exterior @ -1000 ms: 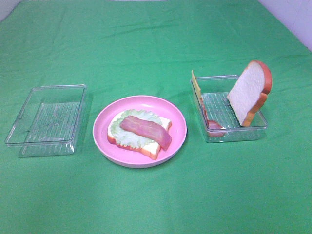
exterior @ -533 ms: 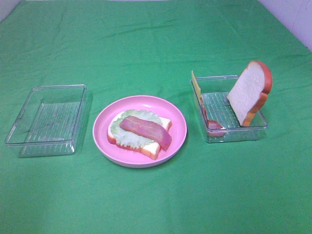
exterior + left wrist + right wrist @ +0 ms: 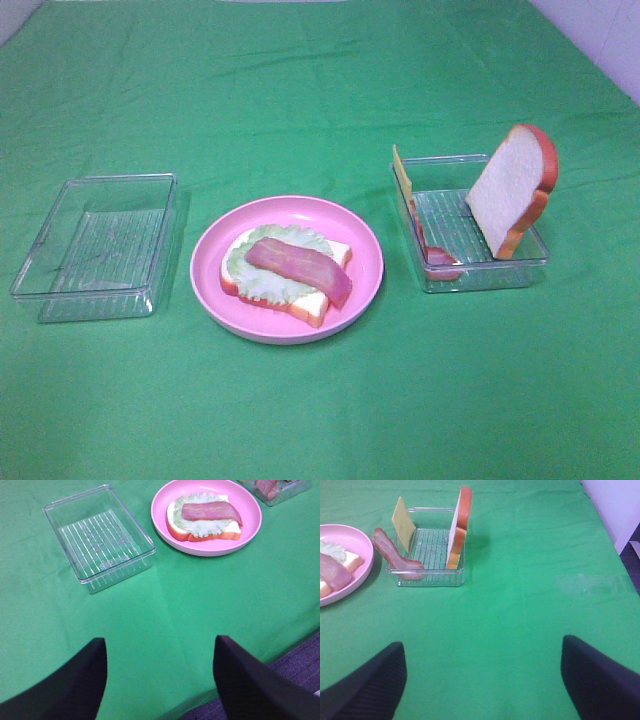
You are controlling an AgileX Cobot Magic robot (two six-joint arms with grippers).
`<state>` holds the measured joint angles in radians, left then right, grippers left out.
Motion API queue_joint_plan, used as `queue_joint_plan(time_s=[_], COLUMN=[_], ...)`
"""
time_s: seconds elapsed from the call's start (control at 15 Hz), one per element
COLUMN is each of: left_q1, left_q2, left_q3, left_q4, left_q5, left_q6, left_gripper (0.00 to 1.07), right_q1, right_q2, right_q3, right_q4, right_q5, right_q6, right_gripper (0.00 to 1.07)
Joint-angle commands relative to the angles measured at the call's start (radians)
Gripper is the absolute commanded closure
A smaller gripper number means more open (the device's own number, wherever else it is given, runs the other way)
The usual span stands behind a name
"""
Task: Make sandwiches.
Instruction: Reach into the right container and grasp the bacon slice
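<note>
No change on the table from the earlier frames; only the left gripper has moved. High view: no arm visible; half-built sandwich [image 3: 288,272] lying on pink plate [image 3: 366,290], between empty tray [image 3: 95,300] and stocked tray [image 3: 480,276] with leaning bread slice [image 3: 512,190], upright cheese [image 3: 401,172] and spare bacon [image 3: 432,250]. Left wrist: left gripper [image 3: 160,650] spread, holding nothing, well short of the plate. Right wrist: right gripper [image 3: 482,647] spread wide, empty, facing the stocked tray. Probably cheese next: pinch its upper edge, lift clear of the tray wall, lay flat and square.

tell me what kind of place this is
Probably a robot lab setup, not a real kitchen: a plain green cloth covers the whole work surface, and toy sandwich parts sit on a pink plate and in a clear tray.
</note>
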<state>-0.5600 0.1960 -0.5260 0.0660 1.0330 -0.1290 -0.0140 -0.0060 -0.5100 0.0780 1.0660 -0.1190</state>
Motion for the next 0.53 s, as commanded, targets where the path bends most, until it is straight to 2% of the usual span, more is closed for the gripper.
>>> queue_joint_plan(time_s=[0.07,0.27,0.47,0.53], left_q1=[-0.001,-0.001,-0.001,-0.001], left_q2=[-0.046,-0.136,-0.226,-0.224], left_q3=[0.01,0.024,0.025,0.026], left_q4=[-0.01,-0.014,-0.023,-0.044], left_q5=[0.002,0.013,0.013,0.013], left_q6=[0.008,0.031,0.059,0.086], left_gripper=[0.46,0.46,0.46,0.46], right_q1=[-0.002,-0.002,-0.002,-0.002], right_q2=[0.006,0.101,0.338,0.419], right_q3=[0.001,-0.004,-0.023,-0.023], right_q4=[0.003,0.006,0.042,0.074], right_q5=[-0.012,-0.021,-0.147,-0.197], right_q6=[-0.012,-0.012,-0.012,-0.013], right_gripper=[0.28,0.29,0.29,0.29])
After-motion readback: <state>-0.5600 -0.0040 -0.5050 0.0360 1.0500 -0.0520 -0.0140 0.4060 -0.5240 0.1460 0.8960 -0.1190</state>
